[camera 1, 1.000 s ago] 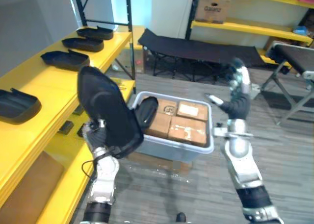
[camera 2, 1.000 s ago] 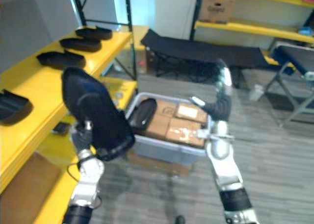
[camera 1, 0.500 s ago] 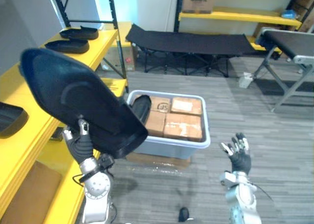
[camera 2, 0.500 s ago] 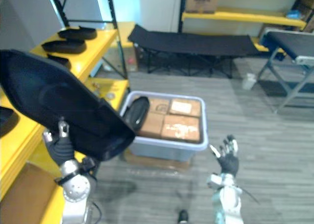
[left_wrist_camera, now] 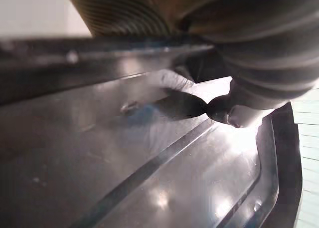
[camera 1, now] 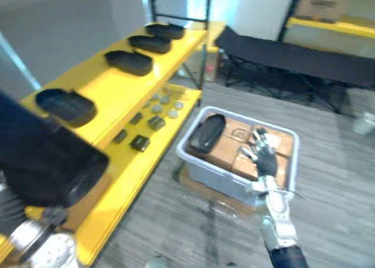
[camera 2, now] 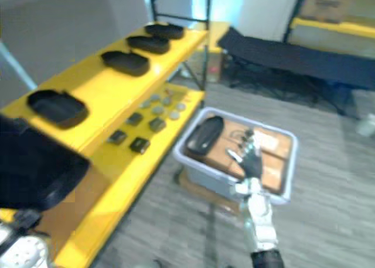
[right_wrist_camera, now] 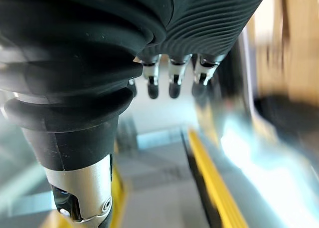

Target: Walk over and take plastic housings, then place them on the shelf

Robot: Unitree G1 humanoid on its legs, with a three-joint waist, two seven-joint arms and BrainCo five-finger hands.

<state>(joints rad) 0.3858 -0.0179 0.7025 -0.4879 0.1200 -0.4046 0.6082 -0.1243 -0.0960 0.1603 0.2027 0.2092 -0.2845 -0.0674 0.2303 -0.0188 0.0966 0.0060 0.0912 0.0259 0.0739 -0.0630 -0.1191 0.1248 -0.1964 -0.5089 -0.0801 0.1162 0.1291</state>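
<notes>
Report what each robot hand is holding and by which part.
The left robot hand holds a black plastic housing near its lower edge, thumb pressed on the inner face. The right robot hand is open and holds nothing.

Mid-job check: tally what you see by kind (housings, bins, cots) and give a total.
Housings: 6 (4 on the top shelf, 1 in the bin, 1 held by the left hand)
Bins: 1
Cots: 1
Total: 8
</notes>
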